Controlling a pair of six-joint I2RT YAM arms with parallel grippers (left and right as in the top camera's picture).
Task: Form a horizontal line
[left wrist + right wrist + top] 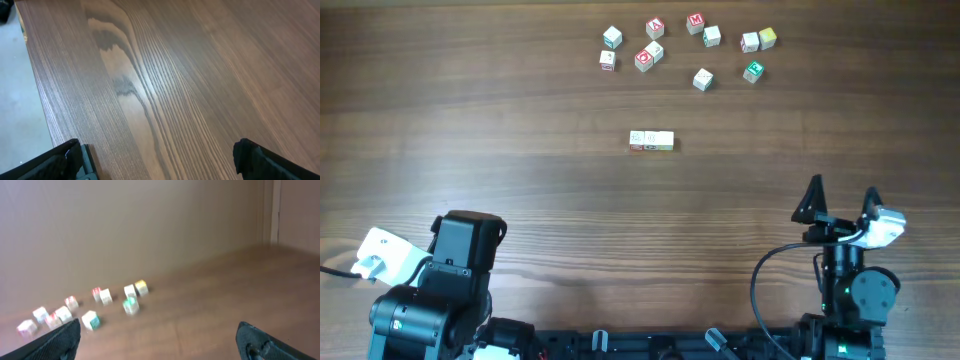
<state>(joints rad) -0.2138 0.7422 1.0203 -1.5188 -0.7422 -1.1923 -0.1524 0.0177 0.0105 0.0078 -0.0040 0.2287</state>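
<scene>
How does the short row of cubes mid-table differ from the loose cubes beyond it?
The row has cubes touching side by side; the loose cubes lie mostly apart at mixed angles. The row shows pale tops; several loose cubes show red, green or yellow. The row lies centrally; the loose cubes lie farther back. Both are small cubes on the table.

From the near edge, I have bare table (500,130) all the way up to the short row of pale cubes (651,141) at mid-table, with open wood to its left, its right and on its near side. Well beyond it, the loose cubes (703,79) are strewn across the far side. Several sit touching or just beside each other, so the gaps there are tight.
</scene>
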